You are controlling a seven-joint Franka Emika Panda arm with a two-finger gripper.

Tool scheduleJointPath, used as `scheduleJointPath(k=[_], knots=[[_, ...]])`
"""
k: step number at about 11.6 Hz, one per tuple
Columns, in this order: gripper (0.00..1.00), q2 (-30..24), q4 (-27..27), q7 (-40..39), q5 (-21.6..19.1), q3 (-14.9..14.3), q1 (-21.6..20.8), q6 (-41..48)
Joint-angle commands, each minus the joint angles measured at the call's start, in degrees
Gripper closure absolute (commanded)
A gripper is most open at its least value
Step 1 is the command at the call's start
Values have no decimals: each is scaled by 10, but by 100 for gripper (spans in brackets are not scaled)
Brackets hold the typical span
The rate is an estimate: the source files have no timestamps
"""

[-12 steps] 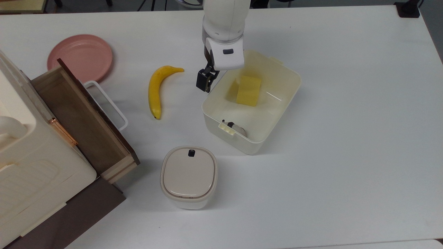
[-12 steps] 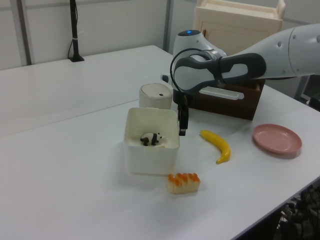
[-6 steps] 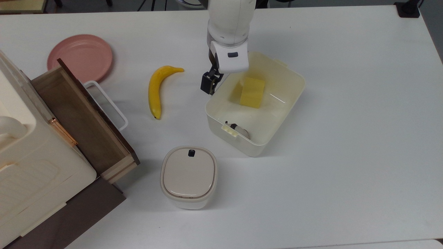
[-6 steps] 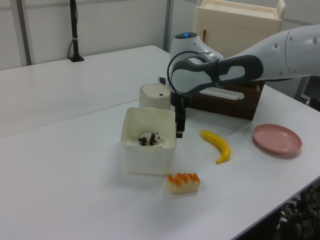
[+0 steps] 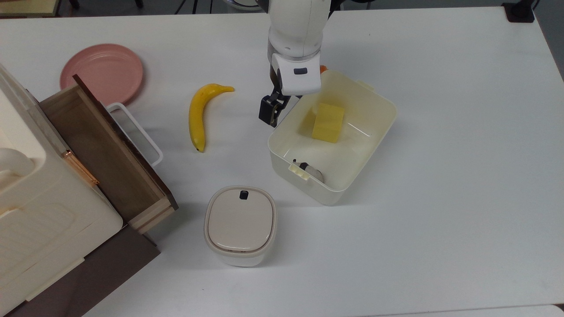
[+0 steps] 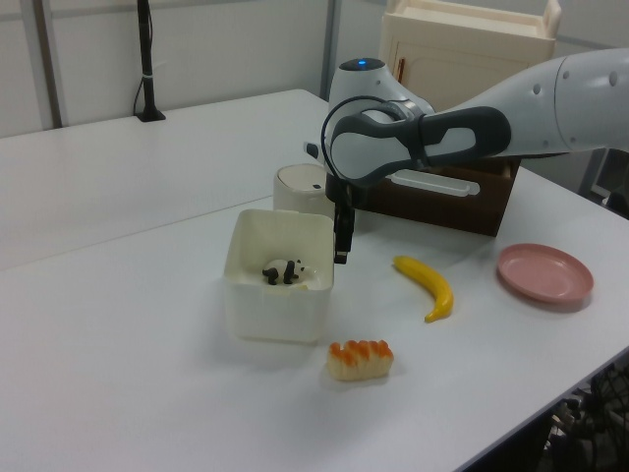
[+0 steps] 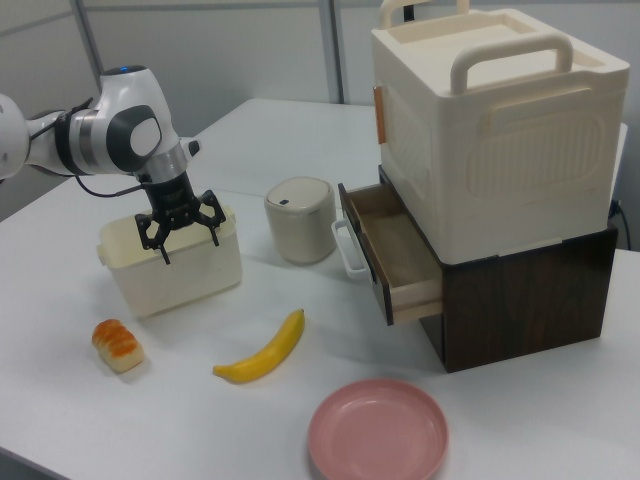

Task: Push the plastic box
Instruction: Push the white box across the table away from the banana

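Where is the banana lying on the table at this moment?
In the top view, the banana lies on the white table left of the plastic box, between the box and the pink plate, in front of the open drawer.
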State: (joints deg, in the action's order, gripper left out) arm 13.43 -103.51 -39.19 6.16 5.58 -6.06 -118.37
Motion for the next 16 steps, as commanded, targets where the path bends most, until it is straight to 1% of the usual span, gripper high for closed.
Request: scheduleJointPath(k=[1,4,5,6,7,11,12,14,16], knots=[[0,16,7,46,11,-2,-18,-33],[0,24,7,60,11,-2,-24,-35],[0,31,16,69,11,-2,-26,-35],[0,45,43,81,10,-2,-31,-35],[0,58,52,107,12,-2,-31,-35],[0,69,71,182,18,-2,-39,-35],[0,73,72,184,19,-2,-40,-35],[0,71,72,184,22,-2,-39,-35],[0,47,67,184,28,-2,-31,-28]])
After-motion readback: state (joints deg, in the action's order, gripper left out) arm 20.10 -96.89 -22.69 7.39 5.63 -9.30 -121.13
